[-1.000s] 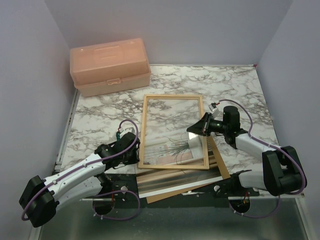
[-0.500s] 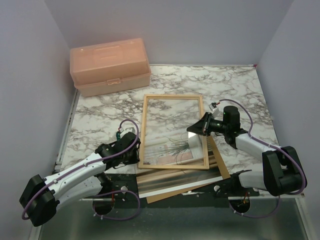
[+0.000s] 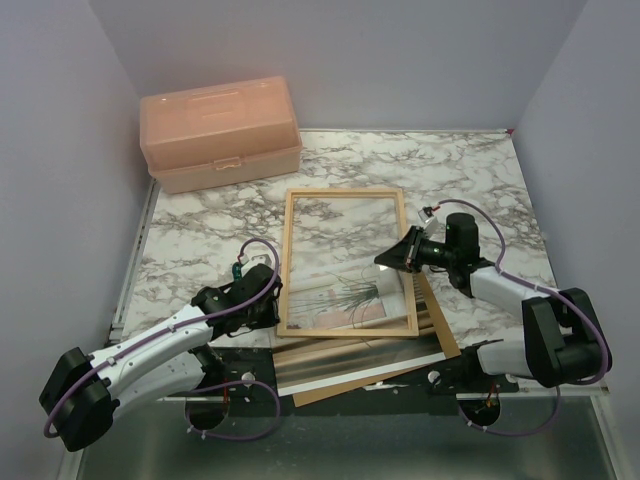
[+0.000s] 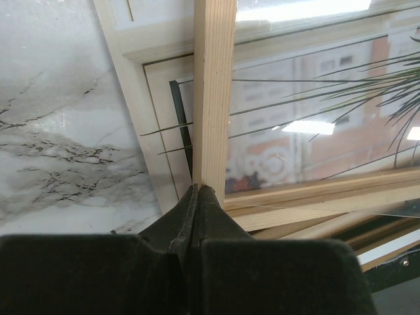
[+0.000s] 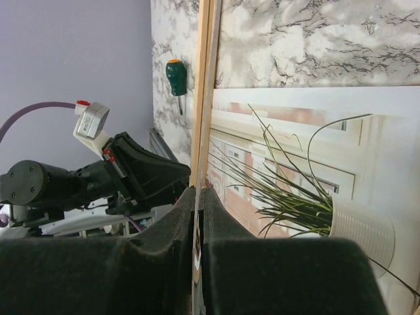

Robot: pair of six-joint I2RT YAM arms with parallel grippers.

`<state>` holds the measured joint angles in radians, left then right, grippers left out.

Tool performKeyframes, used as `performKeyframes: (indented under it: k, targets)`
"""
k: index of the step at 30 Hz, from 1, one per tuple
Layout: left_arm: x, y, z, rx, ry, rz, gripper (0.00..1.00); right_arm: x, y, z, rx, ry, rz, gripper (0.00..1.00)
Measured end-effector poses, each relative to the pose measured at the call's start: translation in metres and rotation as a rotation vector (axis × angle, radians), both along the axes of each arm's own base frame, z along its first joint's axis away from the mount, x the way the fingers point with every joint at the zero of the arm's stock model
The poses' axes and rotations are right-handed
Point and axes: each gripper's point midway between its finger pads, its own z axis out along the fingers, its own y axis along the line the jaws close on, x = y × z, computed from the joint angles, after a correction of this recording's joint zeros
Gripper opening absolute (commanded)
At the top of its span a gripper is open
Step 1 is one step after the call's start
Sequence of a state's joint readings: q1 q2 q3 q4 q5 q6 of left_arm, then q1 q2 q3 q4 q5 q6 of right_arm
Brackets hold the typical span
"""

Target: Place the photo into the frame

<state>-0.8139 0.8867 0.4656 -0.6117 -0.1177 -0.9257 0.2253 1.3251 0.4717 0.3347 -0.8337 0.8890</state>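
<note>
Beyond the frame (image 5: 204, 65), a green screwdriver (image 5: 176, 76)

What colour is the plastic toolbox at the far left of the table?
The toolbox is pale peach, lid and body alike; the top external view shows it best.

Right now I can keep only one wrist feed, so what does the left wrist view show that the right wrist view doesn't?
Only left wrist: the corner joint of the frame, with the left pincer shut on it. Only right wrist: the right pincer shut on the clear sheet's edge, the left arm, a green screwdriver, and the white pot printed on the photo. Both: the frame's wood, the photo's spiky leaves, the marble table.
</note>
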Motion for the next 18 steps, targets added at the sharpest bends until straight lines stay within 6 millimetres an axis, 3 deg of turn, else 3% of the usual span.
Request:
performKeyframes:
  k: [12, 18]
  targets:
    - [0.000, 0.000, 0.000, 0.004, -0.001, -0.003, 0.00, -0.003, 0.002, 0.023, 0.063, -0.076, -0.009, 0.09]
    - [0.000, 0.000, 0.000, 0.005, -0.001, -0.003, 0.00, -0.009, 0.003, 0.015, 0.076, -0.058, -0.009, 0.09]
